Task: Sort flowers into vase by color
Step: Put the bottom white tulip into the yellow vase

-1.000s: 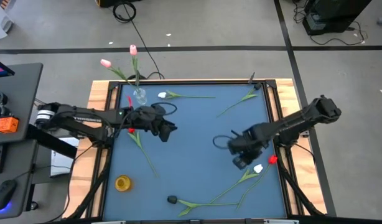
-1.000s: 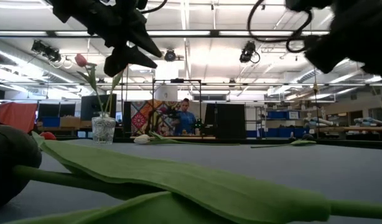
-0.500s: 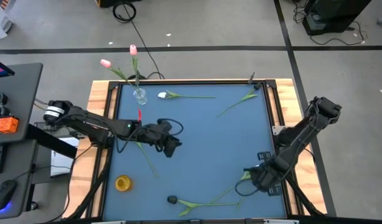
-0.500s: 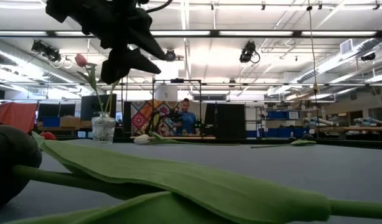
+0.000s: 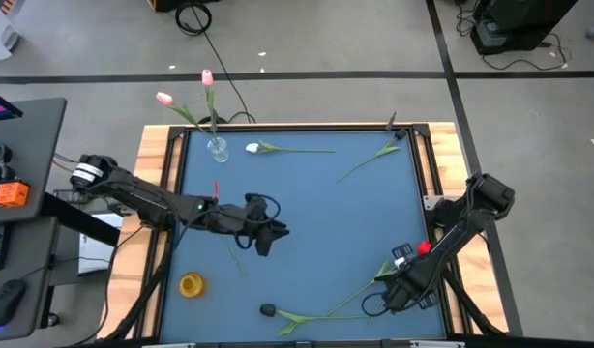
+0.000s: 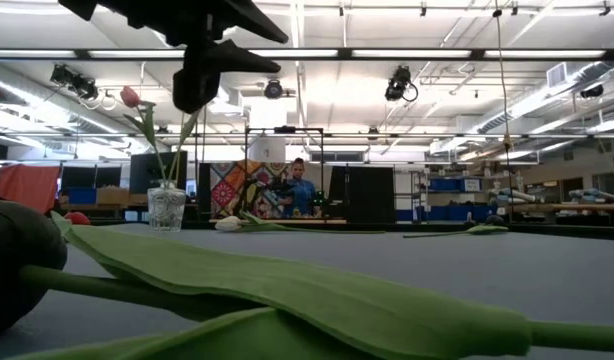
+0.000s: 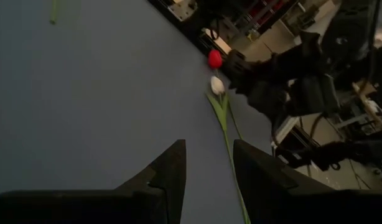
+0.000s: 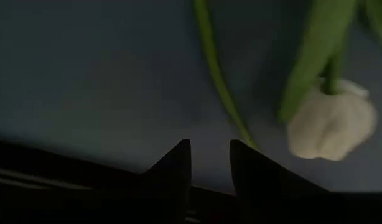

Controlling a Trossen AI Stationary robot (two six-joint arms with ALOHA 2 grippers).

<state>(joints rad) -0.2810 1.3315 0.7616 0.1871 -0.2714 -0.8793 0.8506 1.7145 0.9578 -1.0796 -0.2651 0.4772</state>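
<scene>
Down at the near right corner of the blue table [image 5: 307,203], the right gripper [image 8: 209,163] hangs low over the mat with its two dark fingers drawn to a narrow gap and nothing between them. Just ahead of its fingertips and a little to one side lies a white tulip [image 8: 331,127], bud on the mat, with its green stem and a leaf running away from the pincer; a second thin stem passes right in front of the tips, not touching them as far as can be seen. Beside that white bud, as the left wrist view shows, sits a red tulip head [image 7: 214,58], which from above appears just beside the right arm. The left gripper [image 5: 265,235] hovers above the middle-left of the table, its fingers a small way apart and empty; a green-stemmed flower [image 5: 226,246] lies on the mat just behind and below it. Well beyond the left pincer, at the far left corner, a glass vase [image 5: 217,148] holds two pink tulips [image 5: 186,89], and a white flower [image 5: 278,148] lies beside the vase. A yellow vase [image 5: 191,284] stands at the near left, well apart from both pincers.
</scene>
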